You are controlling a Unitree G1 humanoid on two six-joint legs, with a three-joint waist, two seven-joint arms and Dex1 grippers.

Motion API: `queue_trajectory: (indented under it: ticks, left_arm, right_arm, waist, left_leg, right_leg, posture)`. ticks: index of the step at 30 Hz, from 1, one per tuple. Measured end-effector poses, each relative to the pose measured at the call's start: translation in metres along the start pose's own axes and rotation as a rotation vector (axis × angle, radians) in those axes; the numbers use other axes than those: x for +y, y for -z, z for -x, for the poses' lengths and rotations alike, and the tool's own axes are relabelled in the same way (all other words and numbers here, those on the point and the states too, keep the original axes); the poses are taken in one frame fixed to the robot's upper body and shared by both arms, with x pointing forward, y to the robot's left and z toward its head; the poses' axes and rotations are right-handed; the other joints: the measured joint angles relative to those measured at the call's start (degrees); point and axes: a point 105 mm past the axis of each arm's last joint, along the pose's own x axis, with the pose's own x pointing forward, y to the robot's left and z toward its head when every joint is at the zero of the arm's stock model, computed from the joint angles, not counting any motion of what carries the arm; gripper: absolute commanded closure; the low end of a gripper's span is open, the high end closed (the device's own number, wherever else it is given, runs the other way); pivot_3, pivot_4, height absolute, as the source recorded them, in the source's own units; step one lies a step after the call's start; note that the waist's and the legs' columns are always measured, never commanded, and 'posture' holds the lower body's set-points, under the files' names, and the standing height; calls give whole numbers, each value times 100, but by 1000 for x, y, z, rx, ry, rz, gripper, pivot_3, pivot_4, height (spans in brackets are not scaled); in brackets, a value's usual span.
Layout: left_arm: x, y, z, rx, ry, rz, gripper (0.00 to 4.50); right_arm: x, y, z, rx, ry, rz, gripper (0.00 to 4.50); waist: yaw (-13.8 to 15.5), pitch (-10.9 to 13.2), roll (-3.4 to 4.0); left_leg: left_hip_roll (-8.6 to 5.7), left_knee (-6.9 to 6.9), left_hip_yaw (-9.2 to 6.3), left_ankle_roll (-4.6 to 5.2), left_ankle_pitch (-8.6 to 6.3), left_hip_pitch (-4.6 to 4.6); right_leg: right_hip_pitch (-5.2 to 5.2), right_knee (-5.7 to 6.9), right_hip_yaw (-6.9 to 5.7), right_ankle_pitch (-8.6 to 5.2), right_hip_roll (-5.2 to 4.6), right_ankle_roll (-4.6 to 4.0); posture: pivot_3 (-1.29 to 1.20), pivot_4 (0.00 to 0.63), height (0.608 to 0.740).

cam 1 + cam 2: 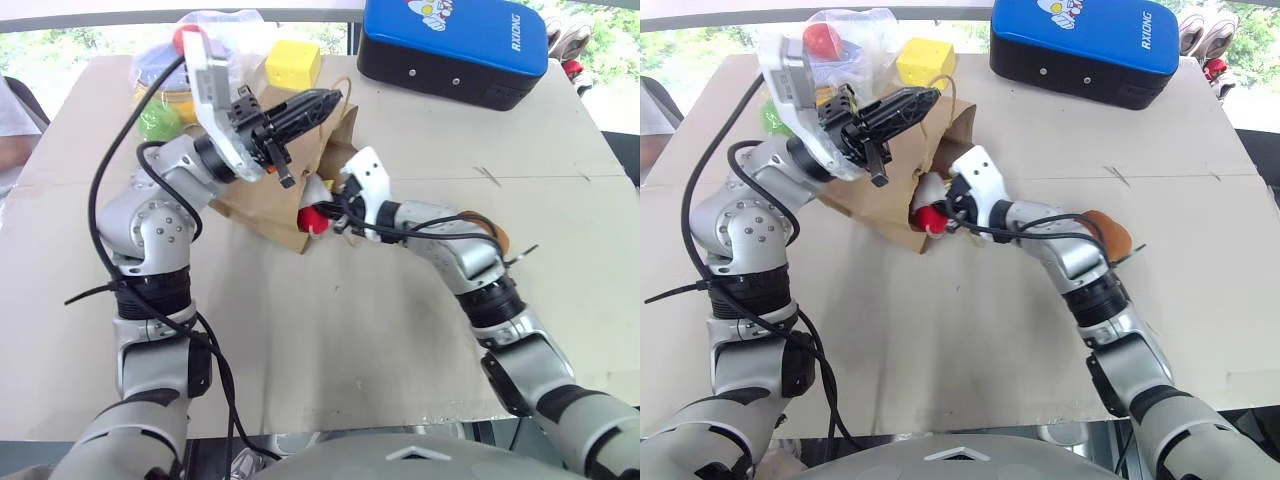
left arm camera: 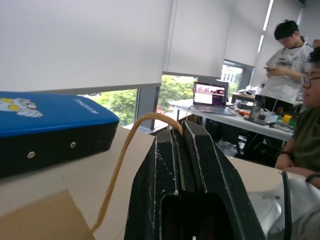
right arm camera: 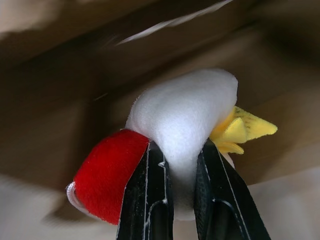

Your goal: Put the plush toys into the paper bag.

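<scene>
The paper bag (image 1: 262,205) was held open by its handle (image 2: 131,150) in the clenched left end effector (image 1: 300,112), so the white plush toy (image 3: 187,117), pinched in the right end effector (image 3: 182,165), was apparently at its mouth.

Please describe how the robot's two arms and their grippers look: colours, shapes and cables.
Both arms are jointed silver-grey metal segments with black bands at the joints. Each wrist carries a white plastic housing. The left gripper and the right gripper each have two black tapered fingers. Loose black cables loop along the left arm, and thinner ones run along the right forearm.
</scene>
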Motion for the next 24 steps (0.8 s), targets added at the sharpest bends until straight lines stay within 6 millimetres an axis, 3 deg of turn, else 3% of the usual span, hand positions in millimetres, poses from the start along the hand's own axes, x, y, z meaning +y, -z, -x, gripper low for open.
queue_trajectory:
  ticks: [1,2,4,7,10,16,19,23,24]
  left_arm:
    - [-1,3,1,3,-9,6,4500]
    - [-2,7,1,10,-17,16,4500]
    - [-4,12,4,15,-34,34,4500]
    - [-6,21,9,29,-49,81,4500]
    - [-3,18,14,16,-73,90,4500]
    - [5,14,23,2,-111,101,4500]
    - [10,19,27,13,-131,119,4500]
    - [18,21,30,15,-153,138,4500]
    - [19,21,31,15,-155,136,4500]
  right_arm:
    - [2,1,-5,-2,-24,0,4464]
    - [2,1,-11,-7,-35,11,3604]
    - [-1,0,-18,-26,-27,26,2949]
    - [-13,0,-19,-58,31,41,1373]
    - [-22,-1,-13,-75,69,60,1373]
    - [-24,22,11,-43,101,74,1373]
    - [-24,15,28,-59,126,106,1373]
    - [-20,0,70,-104,192,110,1373]
    - [-19,-5,82,-121,205,97,1104]
  waist:
    - [1,0,0]
    - [0,0,0]
    - [-1,-1,-2]
    - [-2,0,0]
    - [-2,0,0]
    - [0,0,0]
    - [-1,0,1]
    - [31,1,2]
    - [36,0,1]
  left_leg:
    - [0,1,0,0,0,0]
    - [0,1,0,0,0,1]
    - [0,1,0,0,0,4]
    - [0,0,-2,0,0,3]
    - [0,0,-1,-1,0,3]
    - [0,0,-1,-1,0,3]
    - [0,0,-2,-1,0,4]
    - [-1,0,-3,-1,0,1]
    - [-2,1,-1,-1,0,1]
  right_leg:
    - [0,0,0,0,0,0]
    - [1,1,0,0,-1,0]
    - [2,1,-1,1,-2,0]
    - [2,2,-2,0,-2,0]
    - [2,3,-1,1,-2,-1]
    - [2,3,-1,0,-3,0]
    - [2,4,-2,0,-2,0]
    - [2,2,-4,0,-3,0]
    - [3,1,-2,0,-5,0]
  posture:
    - [0,150,740]
    - [0,150,740]
    - [0,150,740]
    - [0,150,740]
    - [0,150,740]
    - [0,150,740]
    - [0,150,740]
    - [0,150,740]
    - [0,150,740]
